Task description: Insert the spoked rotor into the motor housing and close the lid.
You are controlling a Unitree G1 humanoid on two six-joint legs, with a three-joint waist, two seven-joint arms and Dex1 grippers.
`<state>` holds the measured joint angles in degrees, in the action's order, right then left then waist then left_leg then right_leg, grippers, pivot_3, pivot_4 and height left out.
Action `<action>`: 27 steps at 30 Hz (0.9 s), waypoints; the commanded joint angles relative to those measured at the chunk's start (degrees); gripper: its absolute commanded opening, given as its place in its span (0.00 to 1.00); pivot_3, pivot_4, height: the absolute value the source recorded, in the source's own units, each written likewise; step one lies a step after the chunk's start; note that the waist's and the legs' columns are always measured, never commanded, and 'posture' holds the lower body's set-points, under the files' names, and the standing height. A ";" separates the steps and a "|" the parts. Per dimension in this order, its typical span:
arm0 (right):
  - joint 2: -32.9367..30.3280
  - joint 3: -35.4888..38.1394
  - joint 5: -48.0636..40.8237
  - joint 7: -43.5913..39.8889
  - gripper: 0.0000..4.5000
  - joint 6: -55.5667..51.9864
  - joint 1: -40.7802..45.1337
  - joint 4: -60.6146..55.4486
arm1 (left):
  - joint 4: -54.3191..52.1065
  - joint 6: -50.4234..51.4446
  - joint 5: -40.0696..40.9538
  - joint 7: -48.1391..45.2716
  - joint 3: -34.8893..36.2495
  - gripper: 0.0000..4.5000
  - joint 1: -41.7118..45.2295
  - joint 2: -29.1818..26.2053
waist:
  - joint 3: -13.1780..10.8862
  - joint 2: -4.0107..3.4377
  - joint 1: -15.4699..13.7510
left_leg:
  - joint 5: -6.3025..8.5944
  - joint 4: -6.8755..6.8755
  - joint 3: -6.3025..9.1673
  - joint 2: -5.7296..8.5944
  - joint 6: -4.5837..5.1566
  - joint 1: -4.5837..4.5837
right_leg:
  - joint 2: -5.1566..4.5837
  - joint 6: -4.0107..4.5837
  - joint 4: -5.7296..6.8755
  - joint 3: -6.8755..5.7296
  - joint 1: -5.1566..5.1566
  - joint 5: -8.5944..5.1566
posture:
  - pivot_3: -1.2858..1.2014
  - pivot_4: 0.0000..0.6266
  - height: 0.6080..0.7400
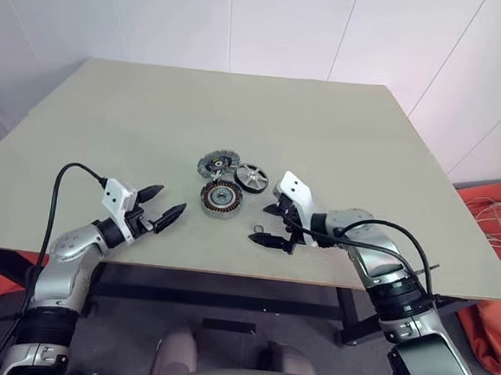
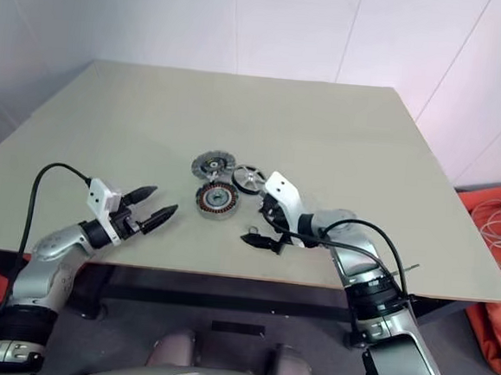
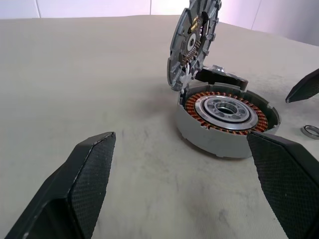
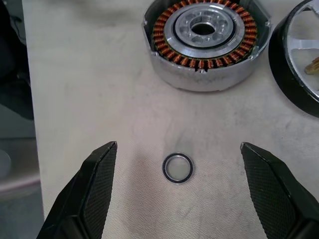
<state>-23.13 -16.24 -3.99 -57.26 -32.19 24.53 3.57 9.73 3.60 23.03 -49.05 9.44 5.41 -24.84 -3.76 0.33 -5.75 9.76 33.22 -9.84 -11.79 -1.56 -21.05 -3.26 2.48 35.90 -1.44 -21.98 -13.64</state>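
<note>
Item: motor housing (image 1: 222, 199), open-topped cup with copper windings around a silver hub; stands flat on the tabletop (image 1: 151, 128), near its front edge, between the two arms; empty, nothing seated in it.

Item: spoked rotor (image 1: 251, 178), black rim, silver spokes; lies on the tabletop just beyond and to the right of the housing, close beside it; not yet inserted.

Item: lid (image 1: 218, 162), ribbed grey disc; just behind the housing; the left wrist view shows it tilted up on edge against the housing's far side; not closed.

Item: small metal ring (image 4: 178, 168); loose on the tabletop in front of the housing, apart from it.

Item: left tool (image 1: 163, 208); fingers spread wide, empty, left of the housing, pointing toward it.

Item: right tool (image 1: 273, 225); fingers spread wide, empty, hanging over the small ring, to the right of the housing.

Step in hand, as judged: start of insertion; rotor ungrasped.

Next move calls for: right tool to lower onto the ring and pick it up; the propped lid may topple if brushed.
</note>
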 commanded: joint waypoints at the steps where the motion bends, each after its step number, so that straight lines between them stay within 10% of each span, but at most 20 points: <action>1: -0.68 -0.53 -0.11 0.27 0.99 2.83 -0.19 0.02 | -2.51 -0.34 0.41 -0.24 0.50 1.00 0.22 -0.80 | 0.00 0.00 -0.05 | 0.00 0.00 0.00 0.00 0.00 -0.01 | 0.00 0.00 0.00 0.00 0.00 0.00 | 0.52 0.00 1.00; 8: -1.99 -1.94 -0.04 -0.07 0.91 4.25 -1.41 0.05 | -2.68 -0.05 0.59 -0.25 0.58 1.00 0.31 -0.82 | 0.00 0.00 0.03 | 0.03 0.00 0.00 0.00 0.06 0.00 | 0.00 0.00 0.00 0.00 0.01 0.00 | 0.52 0.00 1.00; 19: -2.33 -4.60 3.94 2.11 0.14 9.06 -0.84 4.68 | -2.54 -0.39 0.38 0.10 0.69 1.00 0.67 -0.65 | 0.05 0.03 0.11 | 0.04 0.00 0.00 0.00 0.07 0.13 | 0.00 -0.01 -0.02 0.00 0.14 0.00 | 0.52 0.00 1.00; 27: -2.55 -3.06 -0.09 -1.56 0.14 2.72 4.84 -1.26 | -2.40 -0.17 0.40 0.03 0.70 1.00 0.74 -0.81 | 0.03 0.00 0.13 | 0.06 -0.03 0.03 0.00 0.09 0.55 | 0.00 -0.12 -0.09 0.00 0.61 -0.07 | 0.52 0.00 1.00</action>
<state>-25.39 -20.05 -2.37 -57.80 -28.02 26.47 6.03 9.20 3.84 23.02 -48.97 9.45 5.41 -24.85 -3.73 0.33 -5.62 9.81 33.19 -9.81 -11.79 -1.47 -20.52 -3.26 2.42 35.82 -1.44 -21.39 -13.67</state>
